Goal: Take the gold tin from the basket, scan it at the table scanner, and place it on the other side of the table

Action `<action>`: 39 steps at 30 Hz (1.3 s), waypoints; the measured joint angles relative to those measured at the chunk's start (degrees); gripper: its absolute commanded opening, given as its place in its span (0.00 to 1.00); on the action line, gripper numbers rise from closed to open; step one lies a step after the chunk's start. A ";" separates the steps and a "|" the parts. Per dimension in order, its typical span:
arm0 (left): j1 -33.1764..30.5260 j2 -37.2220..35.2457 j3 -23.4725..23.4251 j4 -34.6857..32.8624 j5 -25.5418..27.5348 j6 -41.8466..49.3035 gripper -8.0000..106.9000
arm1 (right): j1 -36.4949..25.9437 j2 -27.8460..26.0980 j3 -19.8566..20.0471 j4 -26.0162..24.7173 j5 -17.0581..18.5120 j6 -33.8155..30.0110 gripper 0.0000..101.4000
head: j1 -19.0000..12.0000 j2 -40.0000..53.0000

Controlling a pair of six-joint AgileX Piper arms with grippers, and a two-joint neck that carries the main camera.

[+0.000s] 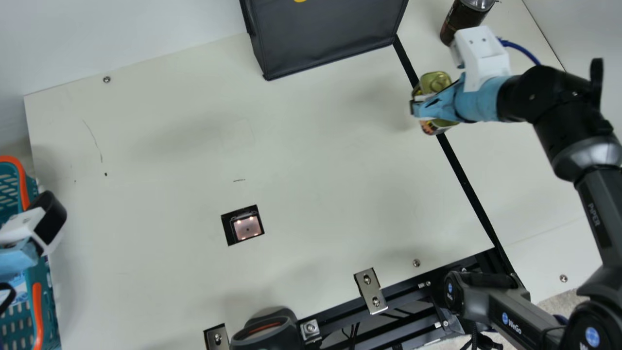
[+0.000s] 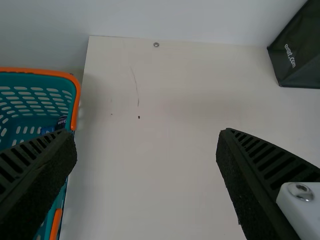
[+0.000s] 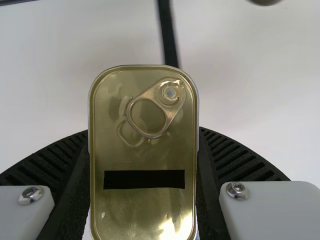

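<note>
Jaws of my right gripper (image 3: 143, 132) are clamping the gold tin (image 3: 112, 150) by its two long sides, lid facing the wrist camera. They are holding it over the black strip (image 1: 464, 180), well apart from the scanner (image 1: 243, 225). Being rigid metal, it is probably handling as stiff, fairly light and slightly slippery; those flat sides are offering the best hold, while the pull ring is asking to be left alone. The tin's near end is running out of the right wrist view, and the arm is covering its middle in the main view; its underside is well clear of the table. Beside the basket (image 2: 76, 102), my left gripper (image 2: 146, 134) is spreading wide, holding nothing.
</note>
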State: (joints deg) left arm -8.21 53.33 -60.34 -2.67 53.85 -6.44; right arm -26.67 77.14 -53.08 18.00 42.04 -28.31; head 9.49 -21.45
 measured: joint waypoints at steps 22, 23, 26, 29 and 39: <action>0.00 0.00 0.00 0.00 0.00 0.00 0.85 | -14.44 15.52 -12.79 -1.67 -3.42 -5.80 0.00 | 0.00 0.00; 0.00 0.00 0.00 0.00 0.00 0.00 0.85 | -14.65 16.25 -13.47 -1.67 -3.41 -5.80 0.00 | 0.00 0.00; 0.00 0.00 0.00 0.00 0.00 0.00 0.85 | -15.52 19.02 -16.07 -1.72 -3.54 -5.87 0.00 | 0.00 0.00; 0.00 0.00 0.00 0.00 0.00 0.00 0.85 | -16.30 21.55 -18.49 -1.69 -3.48 -6.79 0.00 | 0.00 0.00; 0.00 0.00 0.00 0.00 0.00 0.00 0.85 | -18.50 29.49 -24.66 1.03 -2.97 -14.15 0.00 | 0.00 0.00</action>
State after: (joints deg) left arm -8.21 53.33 -60.34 -2.67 53.85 -6.44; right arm -45.17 106.62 -77.74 19.03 39.07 -42.47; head 9.49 -21.45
